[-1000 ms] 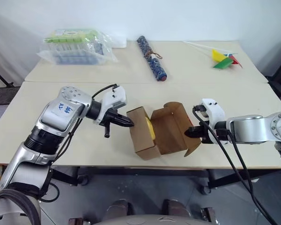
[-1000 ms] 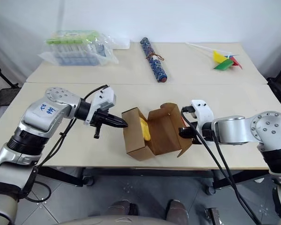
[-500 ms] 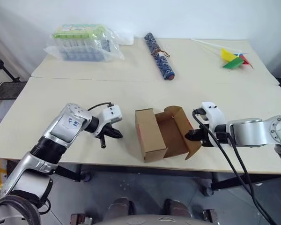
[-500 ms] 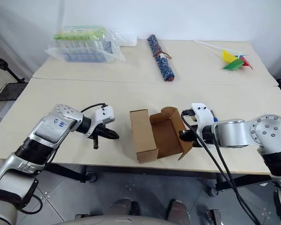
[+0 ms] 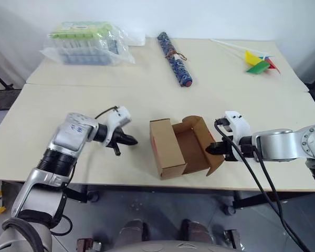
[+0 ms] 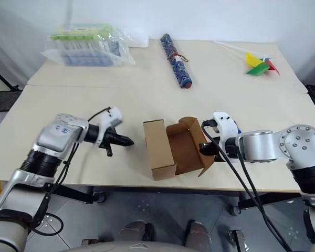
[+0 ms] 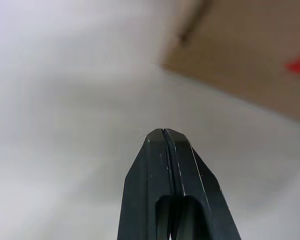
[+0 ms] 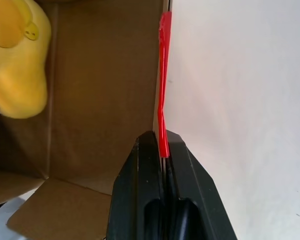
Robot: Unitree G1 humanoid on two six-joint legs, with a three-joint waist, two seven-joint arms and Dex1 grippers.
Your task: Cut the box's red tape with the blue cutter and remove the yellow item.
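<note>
The brown box (image 5: pixel 167 149) lies open near the table's front edge, its flaps spread to the right. My right gripper (image 5: pixel 212 150) is shut on the edge of the right flap. In the right wrist view its fingers (image 8: pixel 145 165) pinch that flap edge where the red tape (image 8: pixel 163 112) runs along it. The yellow item (image 8: pixel 15 65) sits deep inside the box. My left gripper (image 5: pixel 132 141) is shut and empty, a short gap left of the box, pointing at its side. The left wrist view shows the box wall (image 7: pixel 250 50) ahead. The blue cutter is out of view.
A blue patterned roll (image 5: pixel 173 60) lies at the back middle. A plastic bag of packs (image 5: pixel 86 44) sits back left, and a pinwheel (image 5: pixel 258 62) back right. The table's front edge (image 5: pixel 147 184) runs just below the box.
My left gripper has drawn back leftward from the box's left wall. The box has turned so its yellow content no longer faces the head views. The right gripper kept its hold.
</note>
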